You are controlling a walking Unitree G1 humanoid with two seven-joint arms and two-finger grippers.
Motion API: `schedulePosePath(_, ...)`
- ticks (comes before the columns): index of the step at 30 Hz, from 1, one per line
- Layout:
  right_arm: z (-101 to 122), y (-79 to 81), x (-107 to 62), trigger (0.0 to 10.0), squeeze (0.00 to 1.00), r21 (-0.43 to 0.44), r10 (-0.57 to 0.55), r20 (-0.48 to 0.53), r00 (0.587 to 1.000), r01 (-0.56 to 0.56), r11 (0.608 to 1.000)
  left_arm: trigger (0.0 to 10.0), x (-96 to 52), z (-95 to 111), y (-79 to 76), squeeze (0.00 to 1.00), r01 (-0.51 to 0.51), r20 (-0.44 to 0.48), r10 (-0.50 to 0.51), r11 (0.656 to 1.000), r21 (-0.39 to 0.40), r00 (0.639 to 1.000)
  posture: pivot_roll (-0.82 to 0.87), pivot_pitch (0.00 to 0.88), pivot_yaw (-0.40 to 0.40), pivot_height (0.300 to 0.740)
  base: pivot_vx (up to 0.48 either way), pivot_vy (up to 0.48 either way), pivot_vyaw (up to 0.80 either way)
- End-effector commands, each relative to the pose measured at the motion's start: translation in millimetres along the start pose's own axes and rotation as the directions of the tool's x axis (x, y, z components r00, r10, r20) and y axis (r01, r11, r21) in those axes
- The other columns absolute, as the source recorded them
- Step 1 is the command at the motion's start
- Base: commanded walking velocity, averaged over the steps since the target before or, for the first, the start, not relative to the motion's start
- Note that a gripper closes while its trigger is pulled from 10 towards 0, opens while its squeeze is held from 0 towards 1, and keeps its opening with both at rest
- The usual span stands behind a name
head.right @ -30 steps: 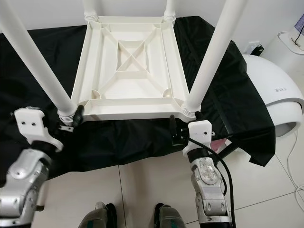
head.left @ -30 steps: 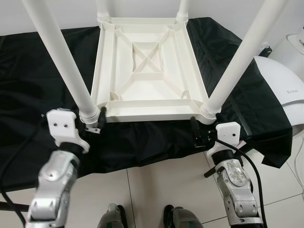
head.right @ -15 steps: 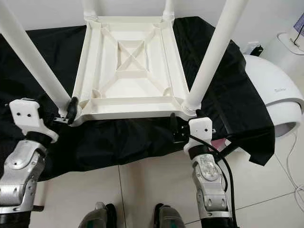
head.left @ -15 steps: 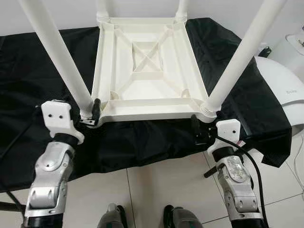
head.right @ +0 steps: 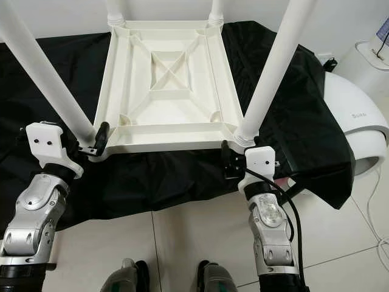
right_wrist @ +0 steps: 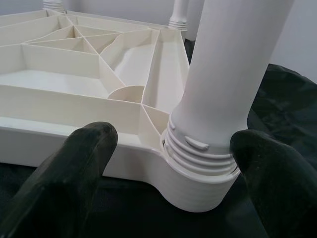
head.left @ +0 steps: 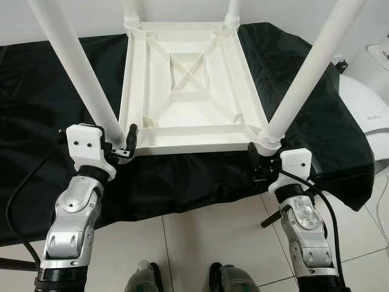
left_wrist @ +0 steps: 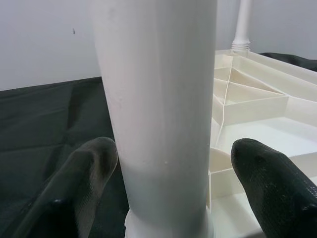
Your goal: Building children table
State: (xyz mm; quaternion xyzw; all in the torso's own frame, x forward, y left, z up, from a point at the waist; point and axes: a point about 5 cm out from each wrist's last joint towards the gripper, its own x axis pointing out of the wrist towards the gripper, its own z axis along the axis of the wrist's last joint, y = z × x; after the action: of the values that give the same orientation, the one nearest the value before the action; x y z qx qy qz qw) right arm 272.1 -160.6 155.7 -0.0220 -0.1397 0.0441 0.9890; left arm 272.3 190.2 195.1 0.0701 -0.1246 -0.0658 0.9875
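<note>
Nearest, above the tiled floor (head.left: 200,237), two silver arms reaching forward to the near edge of a black sheet (head.left: 48,103) spread over a table. Left pincer (head.left: 120,146) spread open around the base of the near-left leg (head.left: 79,67), one black fingertip (left_wrist: 86,173) either side of the white tube and seemingly a little clear of it. Right pincer (head.right: 226,164) likewise open, straddling the threaded collar of the near-right leg (head.right: 270,67), fingertips (right_wrist: 84,153) beside the socket, not clamped. Beyond them, upside down on the black sheet, the children's table top (head.left: 185,79): cream-white plastic, ribbed underside with a crossed brace in the middle, rounded corner sockets. At its far corners, two more legs (head.left: 233,12) standing up. Judged from this: all four legs in their sockets, so assembly nearly done; probably left, tightening the near pair and turning the table upright. Off past the sheet's right edge, a white domed appliance (head.left: 364,103).
</note>
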Motion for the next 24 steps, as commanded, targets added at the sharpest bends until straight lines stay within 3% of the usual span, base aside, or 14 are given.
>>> schedulePosePath(1,-6.1,0.6,-4.4,10.0,0.00,0.009,-0.008,-0.019,1.000,0.008,1.000,10.0,-0.2,-3.2,0.7,0.00,-0.003,-0.019,0.003,1.000,0.002,1.000,-0.05,0.189,-0.006,0.740,0.000,0.000,0.00)
schedulePosePath(10,-11.3,0.0,-13.8,10.0,0.00,0.005,-0.032,-0.043,0.999,0.032,0.999,10.0,0.6,-2.9,2.1,0.00,0.006,-0.023,-0.006,1.000,0.009,1.000,-0.06,0.195,0.002,0.740,0.000,0.000,0.00)
schedulePosePath(14,-12.5,-10.2,-19.0,10.0,0.00,-0.021,-0.105,-0.045,0.993,0.104,0.994,10.0,3.9,-2.4,2.9,0.00,0.018,-0.024,-0.017,1.000,0.015,1.000,-0.07,0.201,0.014,0.740,0.000,0.000,0.00)
schedulePosePath(24,-1.3,-26.7,-10.5,10.0,0.00,-0.048,-0.159,0.006,0.987,0.159,0.986,10.0,6.3,-1.2,2.4,0.00,0.029,-0.022,-0.029,0.999,0.016,0.999,-0.07,0.203,0.017,0.740,0.000,0.000,0.00)
